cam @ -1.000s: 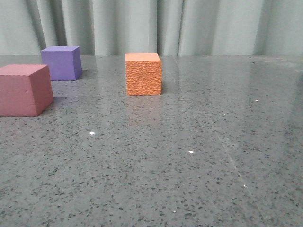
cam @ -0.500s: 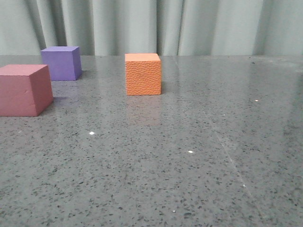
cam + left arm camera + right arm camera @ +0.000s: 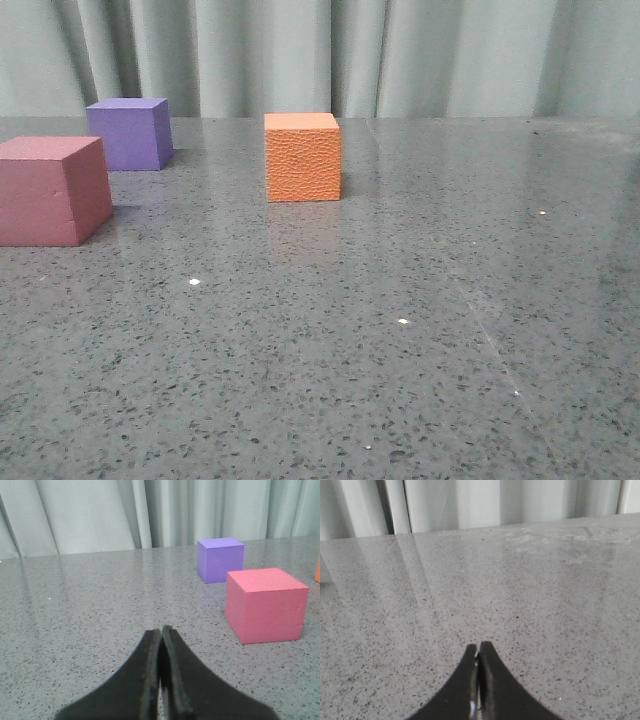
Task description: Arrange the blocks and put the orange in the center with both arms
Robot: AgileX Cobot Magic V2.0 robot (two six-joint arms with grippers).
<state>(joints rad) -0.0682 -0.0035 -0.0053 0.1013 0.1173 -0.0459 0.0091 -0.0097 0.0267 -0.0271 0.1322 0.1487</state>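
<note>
Pale grey-green curtains point(image 3: 420, 55) hang in folds behind a speckled grey stone desk point(image 3: 400, 330) with a glossy, reflective top. Nearest on the desk's left side sits the pinkish-red cube point(image 3: 52, 190), smooth-faced, partly cut off by the front view's edge. Further back and just beside it stands the purple cube point(image 3: 129, 133), apart from it. The orange cube point(image 3: 302, 157) stands upright near the desk's middle, well apart from both, its faces rough and pebbled like leather. The left end effector point(image 3: 161, 632) is clenched, black fingertips pressed together on nothing, low over bare desk near the pinkish-red cube. The right end effector point(image 3: 479, 650) is likewise clenched and empty.
</note>
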